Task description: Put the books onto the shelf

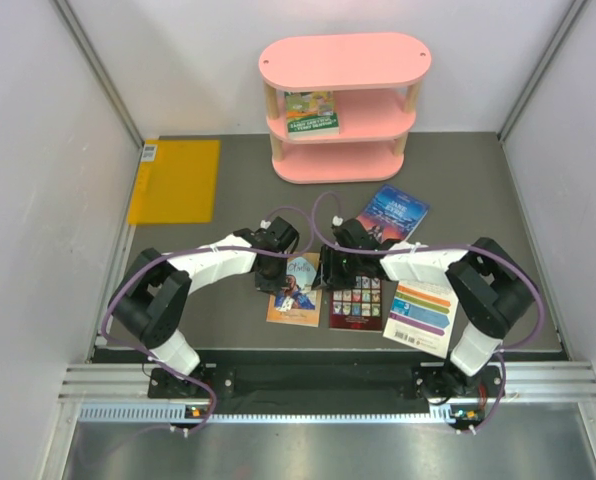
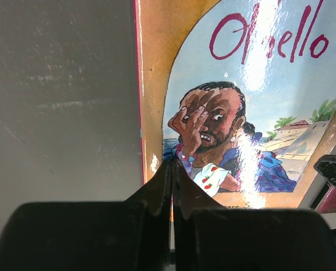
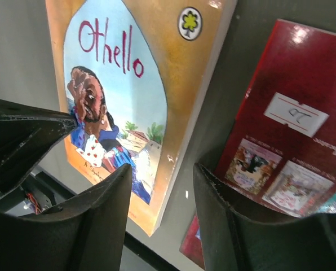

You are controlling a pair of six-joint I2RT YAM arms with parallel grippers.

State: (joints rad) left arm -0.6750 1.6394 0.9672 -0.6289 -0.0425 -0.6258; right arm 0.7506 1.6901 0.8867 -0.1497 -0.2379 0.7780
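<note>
Left hand (image 2: 172, 165) shut, tips on orange book (image 2: 241, 113) cover; right hand (image 3: 162, 172) half open, astride its long edge, nothing gripped. Book on desk (image 1: 458, 190) beside dark red book (image 1: 356, 305), shelf (image 1: 344, 60) well apart. We judge: pin with left, ease right under edge, then close

A flat yellow-orange sheet (image 1: 175, 181) is lying on the dark grey tabletop (image 1: 478, 190) at its far left, close beside the left wall (image 1: 38, 150). A small white label (image 1: 149, 152) with dark print is sitting at the sheet's far left corner. Pale panels are enclosing the tabletop on the left, far and right sides. A ribbed aluminium rail (image 1: 108, 382) is running across the near edge, with a brushed metal plate (image 1: 328, 450) lying in front of it.
</note>
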